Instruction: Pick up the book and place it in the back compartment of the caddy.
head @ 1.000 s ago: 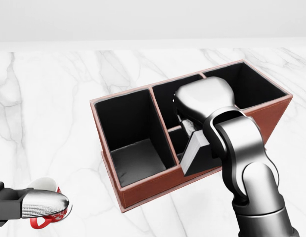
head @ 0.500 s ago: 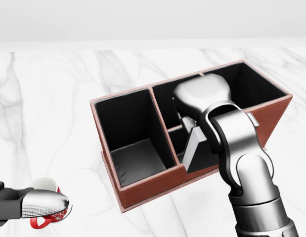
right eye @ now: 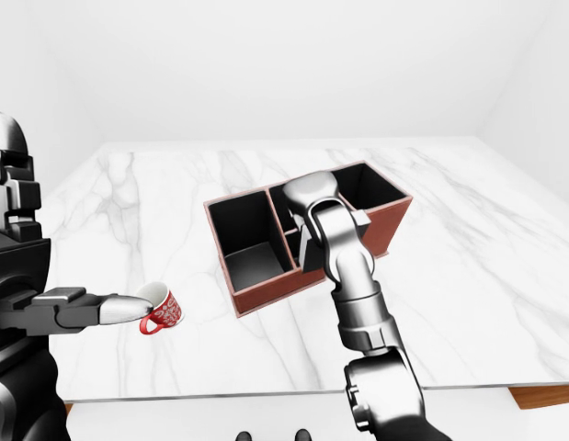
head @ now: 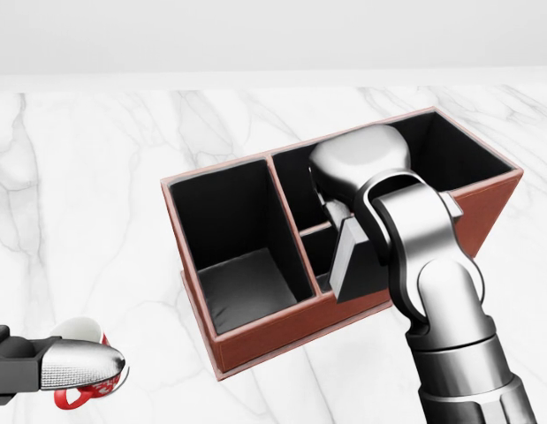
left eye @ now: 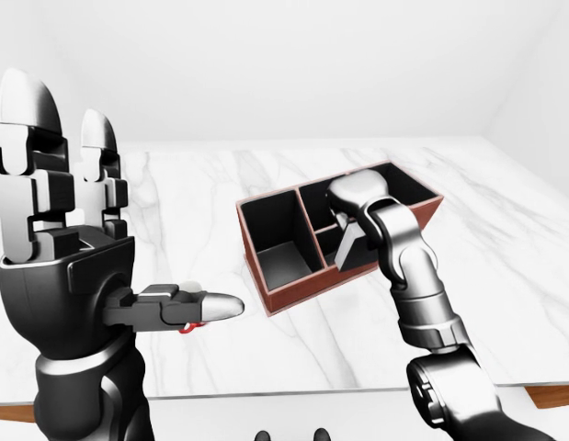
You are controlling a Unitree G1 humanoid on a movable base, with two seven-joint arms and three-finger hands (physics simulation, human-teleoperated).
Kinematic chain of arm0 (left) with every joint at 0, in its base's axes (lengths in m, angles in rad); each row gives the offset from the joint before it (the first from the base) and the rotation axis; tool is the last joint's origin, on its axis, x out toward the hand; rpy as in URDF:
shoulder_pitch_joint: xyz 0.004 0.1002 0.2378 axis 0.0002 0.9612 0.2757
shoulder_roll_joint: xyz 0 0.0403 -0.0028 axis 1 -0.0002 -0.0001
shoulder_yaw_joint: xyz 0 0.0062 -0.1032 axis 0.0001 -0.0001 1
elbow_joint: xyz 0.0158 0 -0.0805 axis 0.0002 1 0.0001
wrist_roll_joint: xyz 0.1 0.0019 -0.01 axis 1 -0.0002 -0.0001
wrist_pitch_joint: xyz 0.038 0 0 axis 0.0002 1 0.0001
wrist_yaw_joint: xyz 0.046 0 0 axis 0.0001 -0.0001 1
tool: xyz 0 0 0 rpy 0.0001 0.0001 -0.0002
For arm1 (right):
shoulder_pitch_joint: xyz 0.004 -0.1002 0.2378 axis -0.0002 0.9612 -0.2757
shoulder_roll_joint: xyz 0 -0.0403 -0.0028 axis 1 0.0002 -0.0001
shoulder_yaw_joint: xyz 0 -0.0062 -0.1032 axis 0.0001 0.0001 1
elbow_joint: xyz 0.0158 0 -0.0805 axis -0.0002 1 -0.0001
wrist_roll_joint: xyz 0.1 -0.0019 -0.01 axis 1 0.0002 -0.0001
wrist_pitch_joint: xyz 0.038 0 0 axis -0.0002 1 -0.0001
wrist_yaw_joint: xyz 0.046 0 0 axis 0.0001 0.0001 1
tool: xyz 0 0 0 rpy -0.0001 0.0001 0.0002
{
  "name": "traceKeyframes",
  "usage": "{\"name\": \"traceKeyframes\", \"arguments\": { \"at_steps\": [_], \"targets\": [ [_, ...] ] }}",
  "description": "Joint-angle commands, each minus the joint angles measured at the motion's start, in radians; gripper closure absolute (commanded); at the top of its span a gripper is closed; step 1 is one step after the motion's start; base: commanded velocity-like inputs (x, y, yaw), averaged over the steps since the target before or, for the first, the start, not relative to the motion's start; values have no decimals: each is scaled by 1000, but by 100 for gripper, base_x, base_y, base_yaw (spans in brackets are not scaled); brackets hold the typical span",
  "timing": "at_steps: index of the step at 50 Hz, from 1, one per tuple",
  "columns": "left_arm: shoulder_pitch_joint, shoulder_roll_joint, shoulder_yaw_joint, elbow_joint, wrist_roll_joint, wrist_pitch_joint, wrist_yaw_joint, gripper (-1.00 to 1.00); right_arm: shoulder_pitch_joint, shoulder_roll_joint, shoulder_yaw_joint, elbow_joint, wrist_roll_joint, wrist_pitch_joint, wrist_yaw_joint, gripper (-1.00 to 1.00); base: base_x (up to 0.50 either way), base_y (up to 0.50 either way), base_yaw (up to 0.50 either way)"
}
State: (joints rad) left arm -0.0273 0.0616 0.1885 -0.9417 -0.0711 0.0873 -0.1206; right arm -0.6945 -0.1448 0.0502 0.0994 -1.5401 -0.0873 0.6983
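The caddy (head: 255, 340) is a red-brown box with black insides on the white marble table. It has a large left compartment, a split middle one and a right one. My right hand (head: 348, 221) hovers over the split middle part and is shut on the book (head: 351, 265), a grey slab that hangs tilted over the small lower middle compartment. Its fingers are mostly hidden under the silver palm. My left hand (left eye: 119, 220) is raised at the left of the left-eye view, open, fingers up, far from the caddy.
A red and white mug (right eye: 160, 310) stands on the table left of the caddy, just under my left thumb (head: 79, 364). The table's near edge (left eye: 293, 393) runs along the bottom of the eye views. A wall stands behind the table.
My right forearm has tilted slightly more to the left at the top and the hand has shifted slightly toward the top of the head view with the book. The left hand, mug and caddy have not moved.
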Motion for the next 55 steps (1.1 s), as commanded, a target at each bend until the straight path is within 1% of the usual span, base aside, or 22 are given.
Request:
{"name": "traceKeyframes", "arguments": {
  "at_steps": [1, 13, 22, 36, 55],
  "targets": [
    [3, -1, 0, 4, 0, 0, -1, -100, -27, -2, 1, 27, -12, 0, 0, 100, 0, 0, 0],
    [-1, 1, 6, -3, -4, 0, -1, -100, -38, 2, 3, 65, -12, 0, 0, 100, 0, 0, 0],
    [-6, 3, 6, -8, -5, 0, 1, -100, -81, 5, 6, 135, 7, 0, 0, 100, 0, 0, 0],
    [-6, 2, 8, -4, -7, 0, 1, -100, -113, 5, 11, 204, 15, 0, 0, 100, 0, 0, 0],
    [-1, 0, -3, -1, -2, 0, 2, -100, -174, -6, 10, 289, 27, 0, -59, 100, 0, 0, 0]
  ]
}}
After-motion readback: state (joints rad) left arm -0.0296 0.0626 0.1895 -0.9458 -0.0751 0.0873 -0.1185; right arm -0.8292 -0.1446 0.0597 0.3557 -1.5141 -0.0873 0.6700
